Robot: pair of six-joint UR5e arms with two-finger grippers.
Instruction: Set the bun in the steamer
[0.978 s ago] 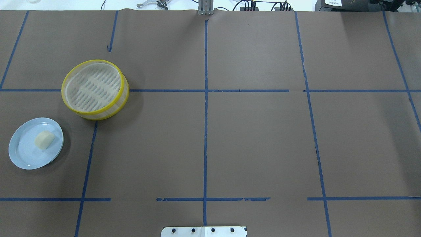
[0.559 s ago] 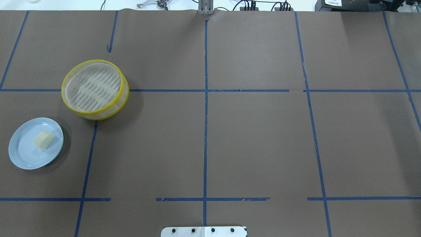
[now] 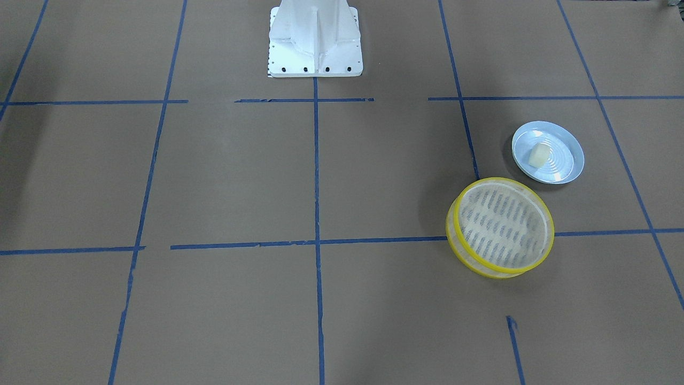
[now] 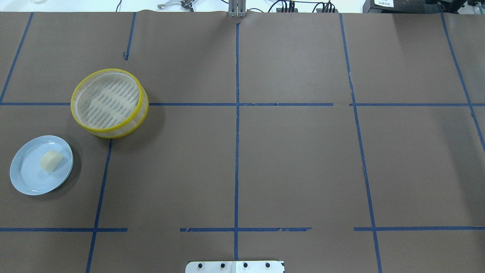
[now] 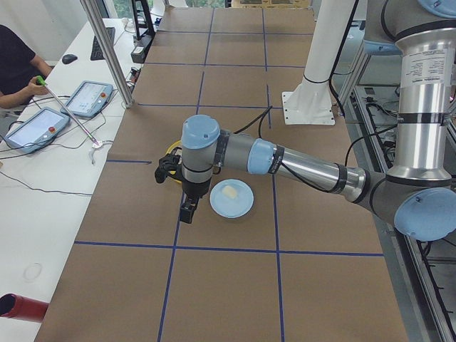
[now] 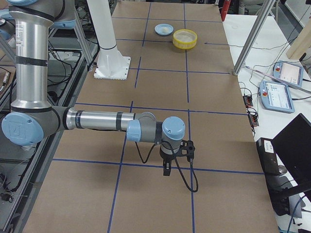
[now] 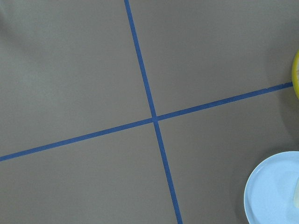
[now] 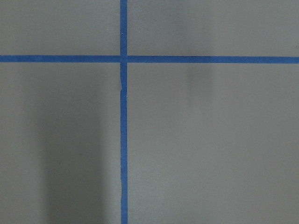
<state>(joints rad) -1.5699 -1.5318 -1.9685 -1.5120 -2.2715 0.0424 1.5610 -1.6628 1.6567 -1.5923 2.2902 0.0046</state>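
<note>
The cream-white bun (image 4: 51,160) lies on a pale blue plate (image 4: 28,178) at the table's left. The yellow-rimmed steamer (image 4: 127,129) stands empty just beyond the plate. Both show in the front view, the bun (image 3: 538,154) and the steamer (image 3: 464,255). My left gripper (image 5: 187,210) shows only in the left side view, hanging low just beside the plate (image 5: 241,206); I cannot tell whether it is open or shut. My right gripper (image 6: 166,170) shows only in the right side view, far from the steamer (image 6: 185,40); I cannot tell its state either.
Brown paper with blue tape lines covers the table. The robot's white base (image 3: 314,37) stands at the middle of the near edge. The left wrist view shows the plate's rim (image 7: 268,196) at bottom right. Operators' tablets (image 5: 85,96) lie on the side bench.
</note>
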